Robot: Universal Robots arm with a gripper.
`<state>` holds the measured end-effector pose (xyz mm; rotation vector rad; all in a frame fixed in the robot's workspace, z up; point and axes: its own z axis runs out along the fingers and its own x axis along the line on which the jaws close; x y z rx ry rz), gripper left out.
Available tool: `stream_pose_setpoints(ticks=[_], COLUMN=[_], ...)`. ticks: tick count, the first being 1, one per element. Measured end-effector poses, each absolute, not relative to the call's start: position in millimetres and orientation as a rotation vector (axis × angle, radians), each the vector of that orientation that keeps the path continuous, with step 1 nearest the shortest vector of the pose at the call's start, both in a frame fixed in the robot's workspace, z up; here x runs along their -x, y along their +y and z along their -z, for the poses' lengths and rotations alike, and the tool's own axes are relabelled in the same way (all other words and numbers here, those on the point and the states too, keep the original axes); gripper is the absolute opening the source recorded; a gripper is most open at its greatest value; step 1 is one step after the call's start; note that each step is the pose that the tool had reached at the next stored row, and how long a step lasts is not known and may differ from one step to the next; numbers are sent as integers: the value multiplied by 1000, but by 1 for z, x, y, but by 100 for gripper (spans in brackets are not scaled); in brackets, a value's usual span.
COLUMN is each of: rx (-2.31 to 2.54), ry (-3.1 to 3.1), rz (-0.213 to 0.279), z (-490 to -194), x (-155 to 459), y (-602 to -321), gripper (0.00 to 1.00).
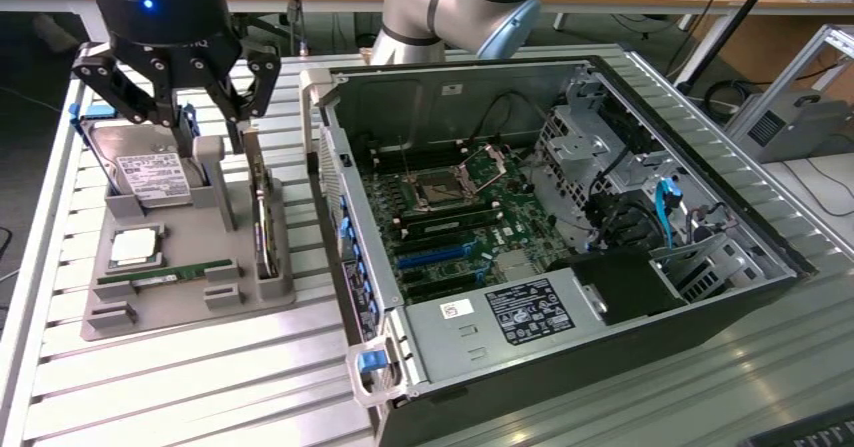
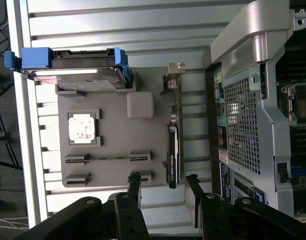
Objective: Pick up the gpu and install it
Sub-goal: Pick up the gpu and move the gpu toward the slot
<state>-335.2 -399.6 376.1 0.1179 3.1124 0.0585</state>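
The gpu (image 1: 268, 235) stands on its long edge in a slot along the side of the grey parts tray (image 1: 200, 229) nearest the computer case. Green board and black cooler show, with the silver bracket at its far end. In the wrist view the gpu (image 2: 173, 156) is a thin dark strip on the tray (image 2: 117, 141). My gripper (image 1: 200, 117) hangs above the tray by the gpu, open and holding nothing. The gripper (image 2: 163, 181) has its two black fingertips (image 2: 134, 181) spread either side of the gpu's line, well above it.
The open computer case (image 1: 441, 87) lies on the exterior view's right, motherboard (image 1: 461, 207) exposed. The case (image 2: 243, 100) sits close beside the gpu slot. Also on the tray are a hard drive (image 1: 147, 172), a CPU (image 1: 136, 247) and a RAM stick (image 1: 167, 272).
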Motion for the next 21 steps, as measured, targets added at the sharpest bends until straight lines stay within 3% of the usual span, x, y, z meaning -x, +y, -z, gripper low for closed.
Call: stream_pose_setpoints(ticks=[21], rx=[-118], ry=[3112], rz=[-55], z=[-370], x=[335], y=[-400], gripper=[48])
